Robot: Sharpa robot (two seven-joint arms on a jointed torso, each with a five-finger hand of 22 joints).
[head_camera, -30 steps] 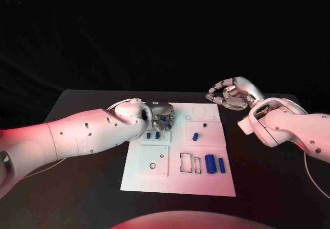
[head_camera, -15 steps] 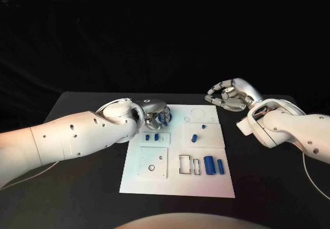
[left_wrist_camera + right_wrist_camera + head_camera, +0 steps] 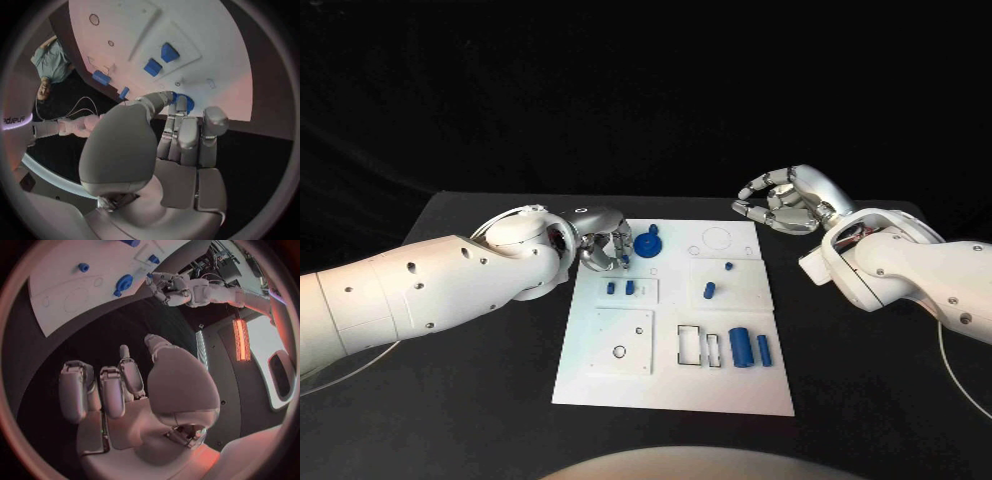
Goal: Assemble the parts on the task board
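The white task board (image 3: 733,385) lies in the middle of the black table. A round blue part (image 3: 649,245) (image 3: 123,284) rests near the board's far left corner. My left hand (image 3: 604,250) (image 3: 181,135) is just left of it, fingers closed on a small blue piece, with a small gap to the part in the right wrist view. The blue part (image 3: 185,104) peeks out past the fingertips in the left wrist view. My right hand (image 3: 788,200) (image 3: 125,390) hovers off the board's far right corner, fingers curled in, holding nothing.
Two small blue pieces (image 3: 620,287) stand in a raised plate. A tiny blue peg (image 3: 728,265) and a short one (image 3: 710,289) sit at mid-right. Two blue cylinders (image 3: 750,346) lie beside rectangular slots (image 3: 692,341). A square plate (image 3: 625,338) is at the near left.
My left hand has drawn back a little to the left, and the round blue part it covered now lies uncovered beside it. The right hand has barely moved.
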